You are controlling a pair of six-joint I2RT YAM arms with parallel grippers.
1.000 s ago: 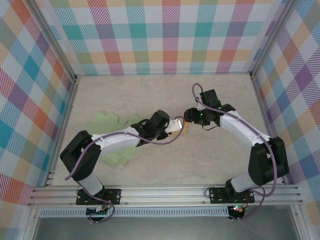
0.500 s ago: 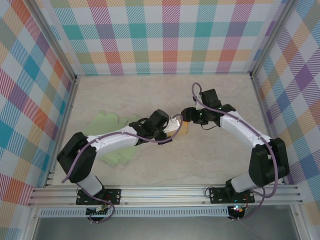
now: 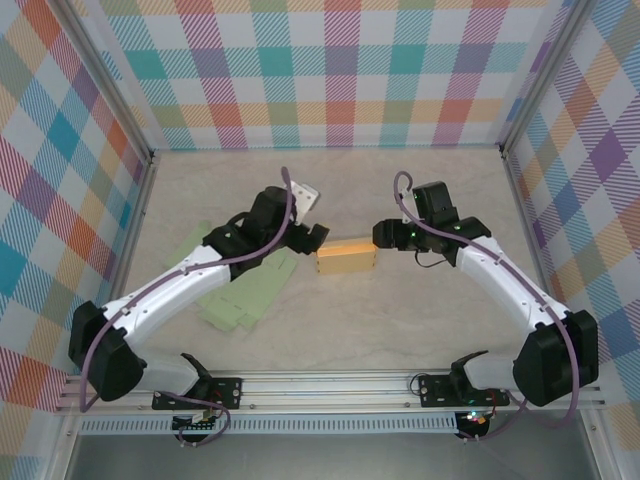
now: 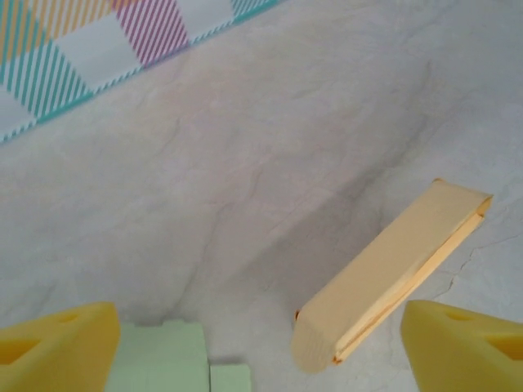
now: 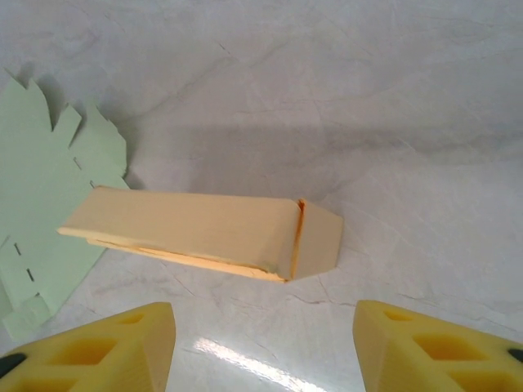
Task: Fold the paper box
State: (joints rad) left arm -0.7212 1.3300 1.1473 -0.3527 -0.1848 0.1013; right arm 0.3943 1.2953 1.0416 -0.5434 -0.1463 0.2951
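Box [image 3: 345, 260] lying free, left hand [image 3: 316, 238] wide open, right hand [image 3: 384, 236] open

- No words, numbers, logos or signs can be read anywhere.
- The tan paper box [image 3: 345, 258] has plain, unprinted faces.
- The green card sheets [image 3: 240, 295] are also blank.
- The small circuit board [image 3: 197, 421] below the left arm's base may carry print, but it is too small to tell.
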